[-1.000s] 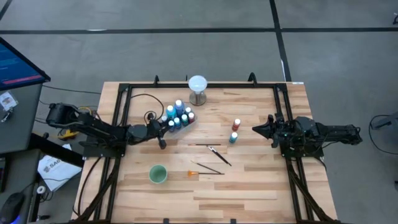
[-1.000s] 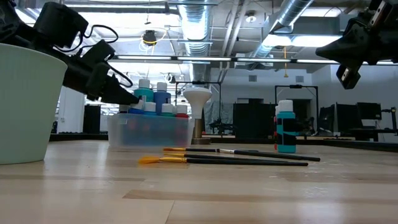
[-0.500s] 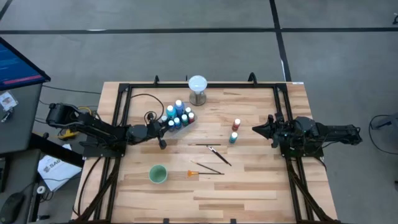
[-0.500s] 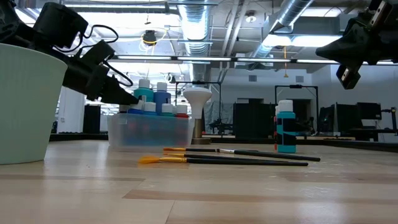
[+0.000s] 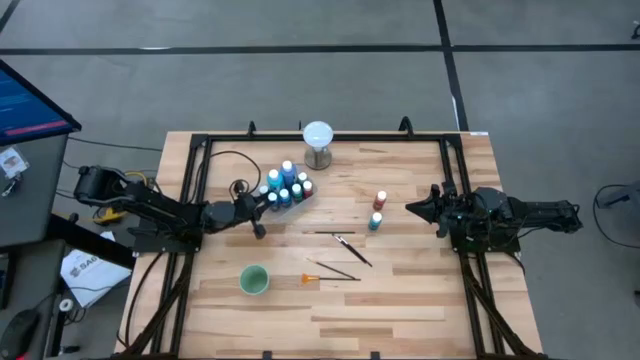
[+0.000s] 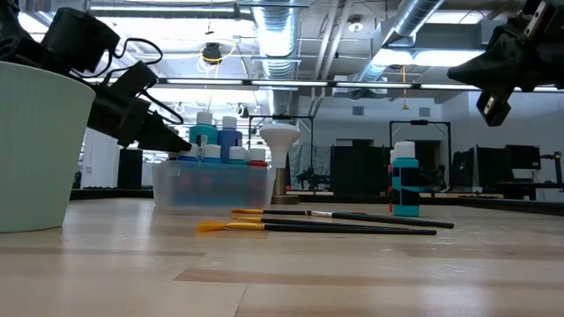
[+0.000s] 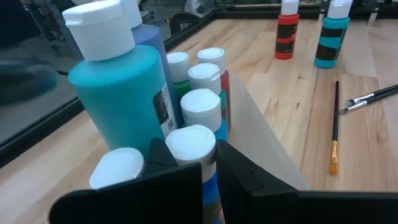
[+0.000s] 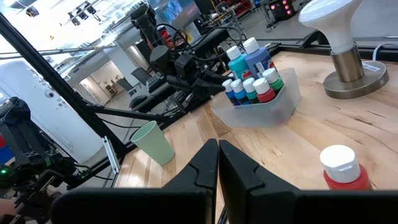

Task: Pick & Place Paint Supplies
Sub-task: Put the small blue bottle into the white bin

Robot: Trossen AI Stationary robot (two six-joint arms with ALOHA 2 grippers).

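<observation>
A clear bin at the table's left-middle holds several white-capped paint bottles standing upright. My left gripper is shut, with its tips at the bin's left end, right before a white-capped blue bottle. A red bottle and a teal bottle stand on the table to the right. Thin dark brushes and an orange-tipped one lie flat mid-table. My right gripper hangs shut above the table's right side, holding nothing. My left gripper's shut fingertips stand level right at the white cap of the blue bottle at the bin's left end. They come from the table's left. I cannot tell whether they touch it.
A green cup stands near the front left. A white globe on a grey stand sits at the far edge, behind the bin. A black frame runs around the table. Bare wood lies between the bin and the two loose bottles.
</observation>
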